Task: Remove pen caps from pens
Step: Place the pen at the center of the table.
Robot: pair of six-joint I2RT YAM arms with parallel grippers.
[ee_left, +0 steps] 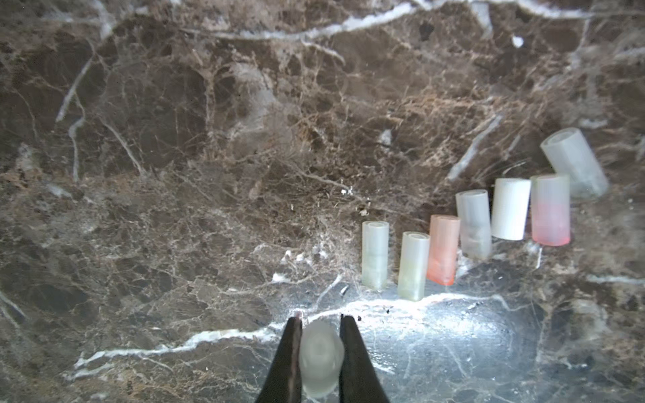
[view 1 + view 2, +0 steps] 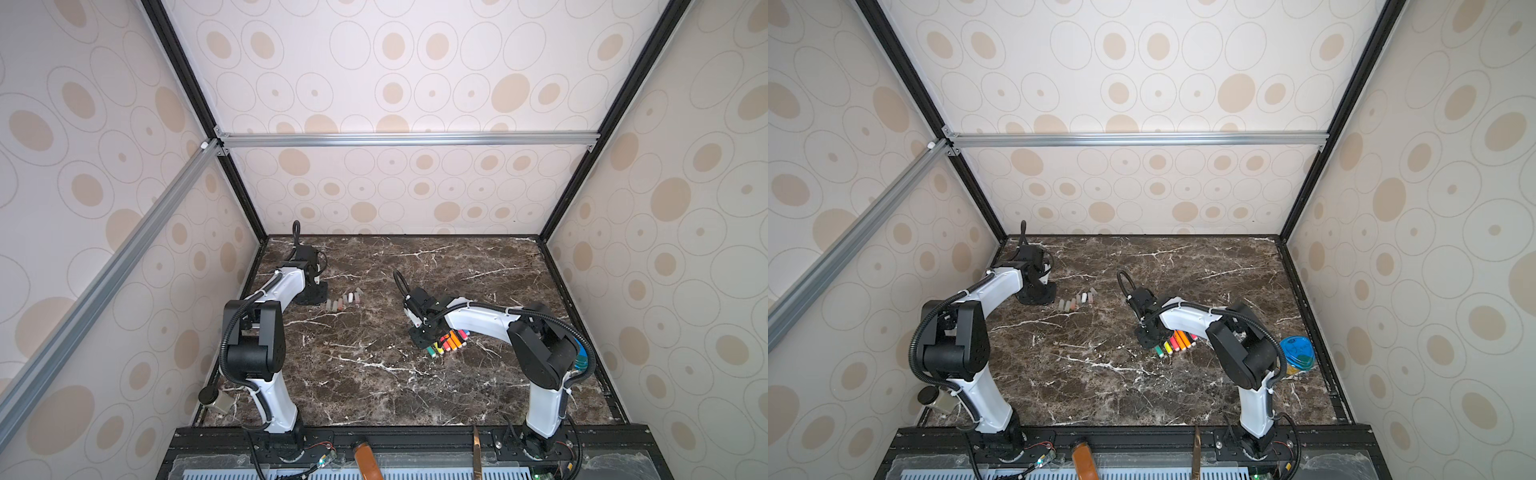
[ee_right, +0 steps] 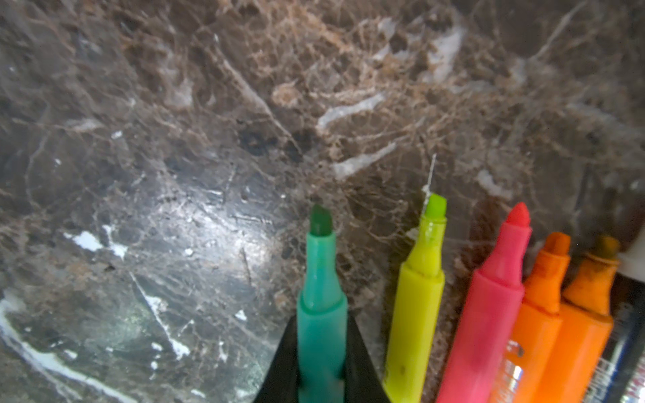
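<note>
Jaws of the left gripper (image 1: 321, 319) pinch 1 whitish pen cap (image 1: 320, 359), beside 7 loose pen caps (image 1: 473, 225) lying toward the bench's (image 1: 174, 139) far-left corner. The right gripper (image 3: 321, 326) clamps the uncapped green pen (image 3: 321, 279) beside the other pens (image 3: 488, 314), mid-bench.

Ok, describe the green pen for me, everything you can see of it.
The green pen is a slim teal-green plastic marker, uncapped: its barrel steps down to a narrower neck ending in a dark green chisel felt tip. The right gripper is shut on the barrel, a black finger on each side. The pen is at the end of the row of pens, beside the yellow pen with a gap between them. Whether it touches the marble table is unclear.
</note>
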